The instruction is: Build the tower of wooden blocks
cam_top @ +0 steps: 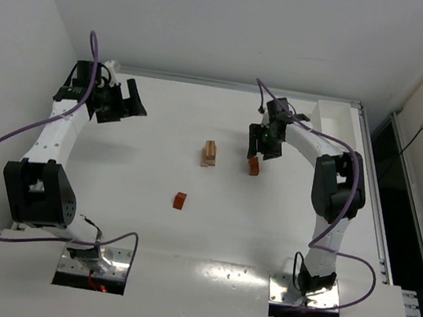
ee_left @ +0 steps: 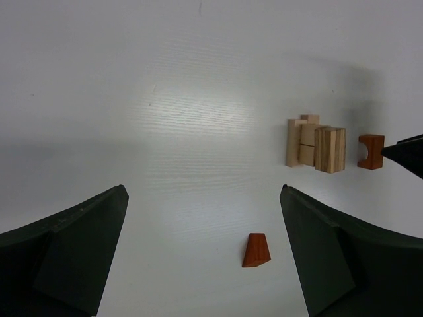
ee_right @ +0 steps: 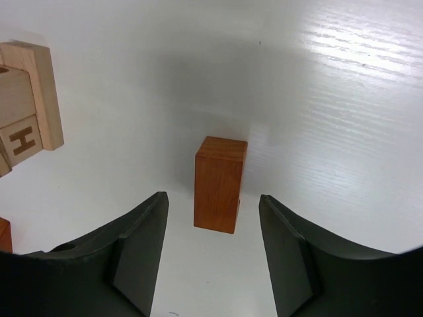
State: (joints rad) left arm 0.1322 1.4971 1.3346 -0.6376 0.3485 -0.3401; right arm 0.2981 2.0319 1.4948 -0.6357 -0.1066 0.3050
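With right gripper (ee_right: 213,201) fingers spread either side of the upright reddish-brown block (ee_right: 220,183) — untouched, near the pale tan stack (cam_top: 209,153) — centre, close squarely on its flat sides, lift straight. Leave the wide-open left gripper (cam_top: 134,98) well apart.

This looks like a robotics lab test cell. A plain white desk (cam_top: 184,238) is boxed in by bare white panels (cam_top: 217,16), with a metal frame rail (cam_top: 378,223) along its right edge. Two white arms, left (cam_top: 56,131) and right (cam_top: 335,185), are bolted to plates (cam_top: 287,289) at the near edge, and purple cables (cam_top: 94,49) loop off them. A few wood blocks (cam_top: 209,153) lie on the desk.
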